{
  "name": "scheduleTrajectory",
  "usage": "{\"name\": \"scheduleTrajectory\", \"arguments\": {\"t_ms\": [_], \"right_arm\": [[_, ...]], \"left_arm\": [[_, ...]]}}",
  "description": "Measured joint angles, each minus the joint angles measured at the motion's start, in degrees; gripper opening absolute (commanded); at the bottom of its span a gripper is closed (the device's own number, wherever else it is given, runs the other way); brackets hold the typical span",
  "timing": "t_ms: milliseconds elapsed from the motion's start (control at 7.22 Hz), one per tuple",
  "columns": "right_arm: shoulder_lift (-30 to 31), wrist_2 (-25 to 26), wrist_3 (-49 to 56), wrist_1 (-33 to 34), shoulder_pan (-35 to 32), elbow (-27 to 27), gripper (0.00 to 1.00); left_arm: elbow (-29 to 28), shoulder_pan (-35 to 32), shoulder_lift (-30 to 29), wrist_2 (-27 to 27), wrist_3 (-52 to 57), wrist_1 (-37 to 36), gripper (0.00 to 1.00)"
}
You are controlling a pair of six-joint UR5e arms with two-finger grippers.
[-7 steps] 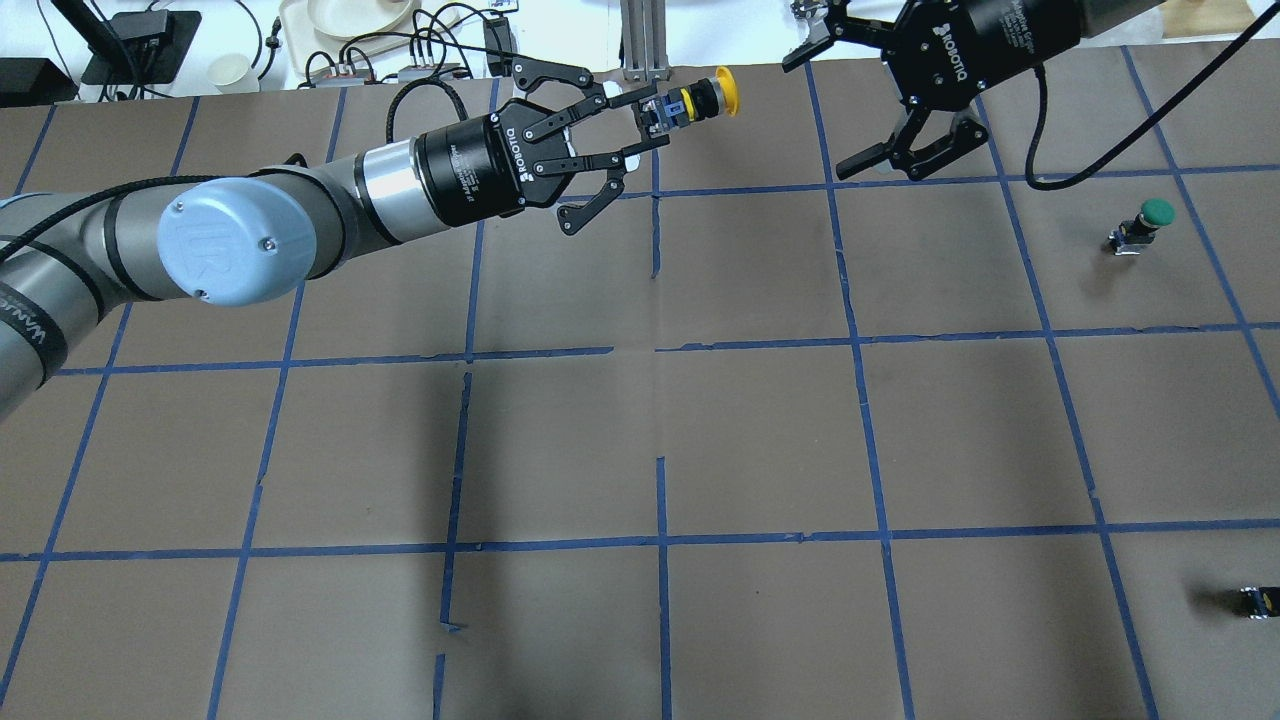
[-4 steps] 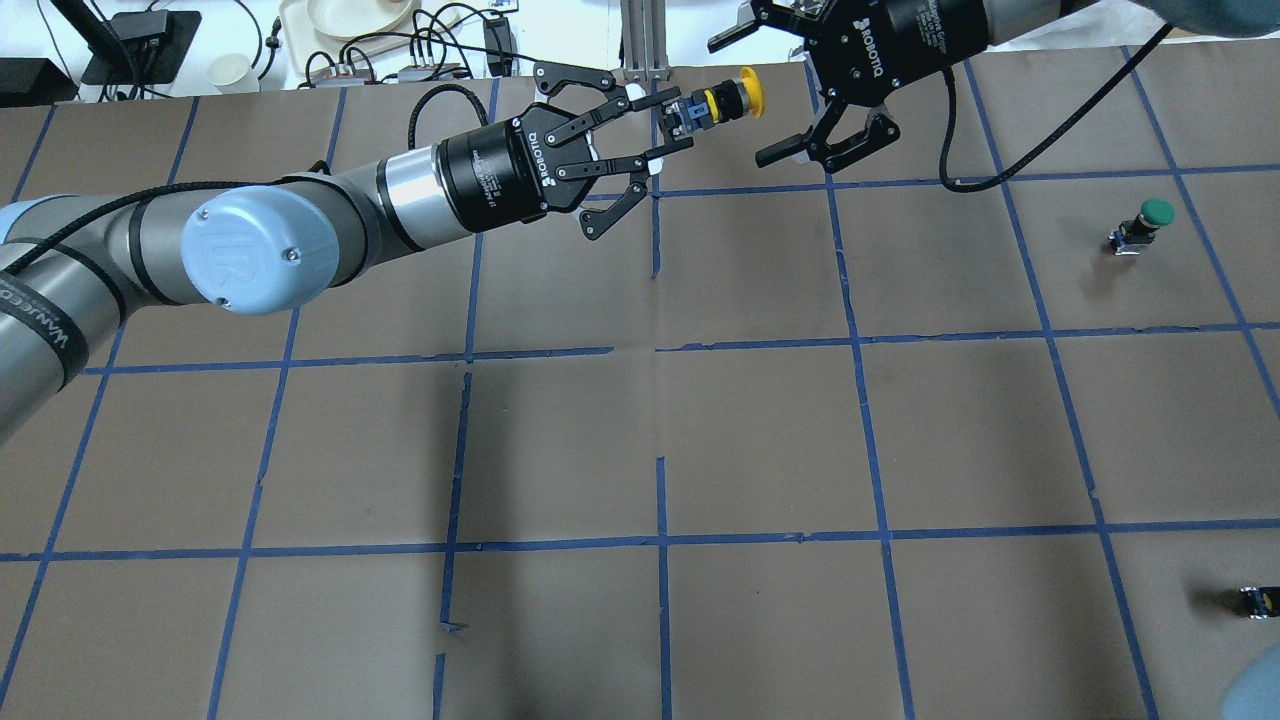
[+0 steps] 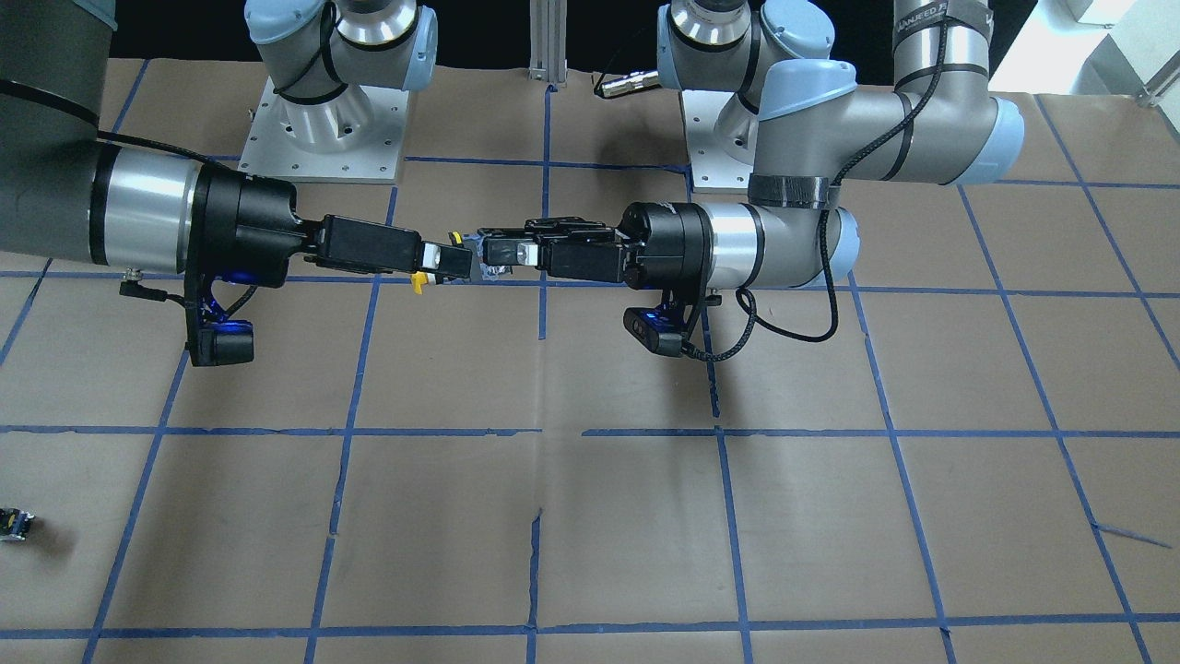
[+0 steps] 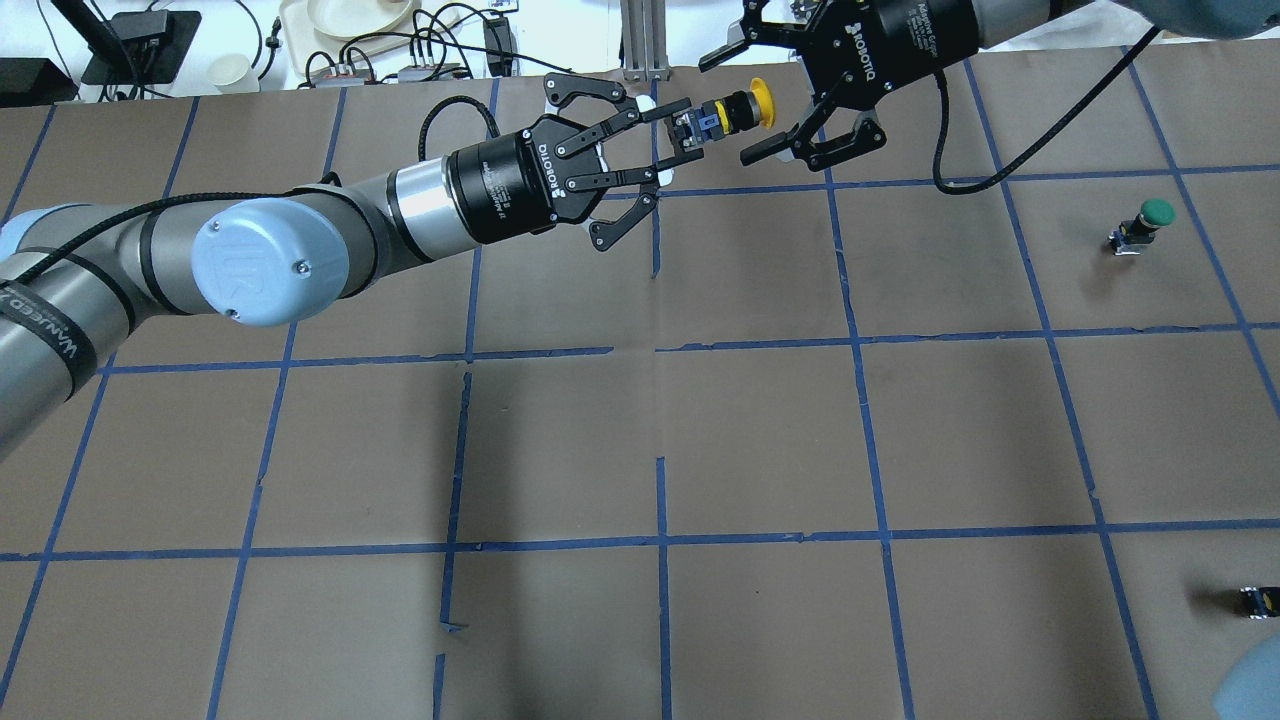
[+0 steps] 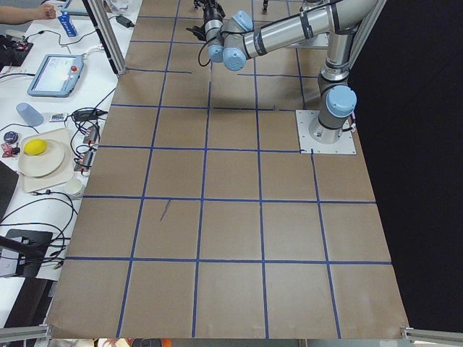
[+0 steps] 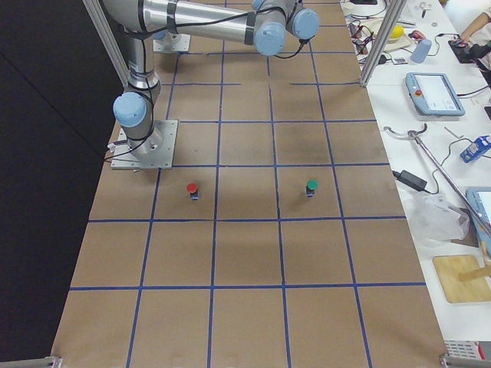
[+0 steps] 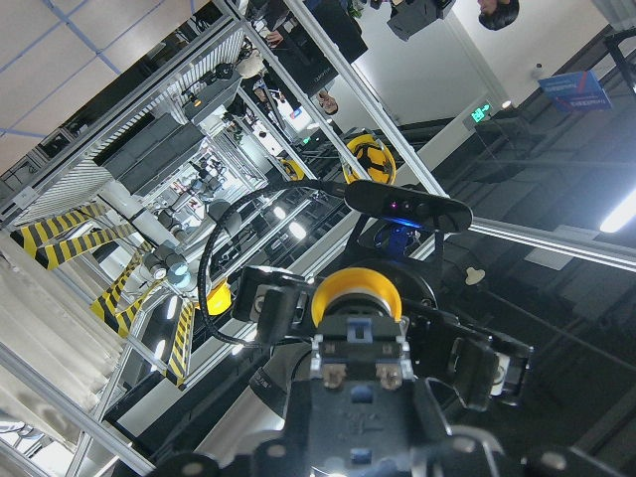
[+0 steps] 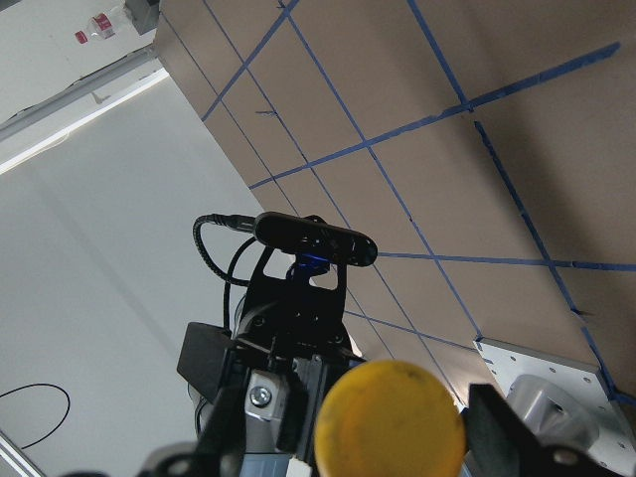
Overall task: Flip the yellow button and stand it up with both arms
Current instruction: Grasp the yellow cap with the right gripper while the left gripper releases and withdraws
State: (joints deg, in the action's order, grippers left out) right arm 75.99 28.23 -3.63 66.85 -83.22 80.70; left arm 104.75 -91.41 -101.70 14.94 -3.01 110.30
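The yellow button (image 4: 745, 108) is held level above the table's far edge, its cap pointing toward the right arm. My left gripper (image 4: 686, 128) is shut on its dark body. My right gripper (image 4: 746, 100) is open, one finger on each side of the yellow cap, starting to close on it. In the front-facing view the two grippers meet tip to tip, and a bit of the yellow cap (image 3: 419, 279) peeks out below the right finger. The left wrist view shows the cap (image 7: 358, 291) facing away. The right wrist view shows the cap (image 8: 393, 417) face-on between the open fingers (image 8: 502, 427).
A green-capped button (image 4: 1150, 218) stands on the right side of the table, also seen in the right side view (image 6: 311, 186) next to a red-capped one (image 6: 192, 188). The red-capped button stands near the right front edge. Cables and a plate lie beyond the far edge.
My right gripper has moved left and now straddles the yellow cap. My left gripper has carried the button slightly to the right toward it.
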Motion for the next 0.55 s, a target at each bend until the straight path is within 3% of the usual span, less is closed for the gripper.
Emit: {"name": "scheduleTrajectory", "arguments": {"t_ms": [138, 415, 554], "right_arm": [[0.01, 0.09, -0.06, -0.08, 0.35, -0.01, 0.35], [0.25, 0.09, -0.14, -0.36, 0.84, -0.03, 0.33], [0.35, 0.08, -0.14, -0.46, 0.89, -0.02, 0.33]], "left_arm": [[-0.01, 0.31, 0.31, 0.03, -0.21, 0.0, 0.01], [0.0, 0.47, 0.71, 0.04, -0.39, -0.06, 0.02], [0.01, 0.47, 0.74, 0.07, -0.41, -0.08, 0.17]]}}
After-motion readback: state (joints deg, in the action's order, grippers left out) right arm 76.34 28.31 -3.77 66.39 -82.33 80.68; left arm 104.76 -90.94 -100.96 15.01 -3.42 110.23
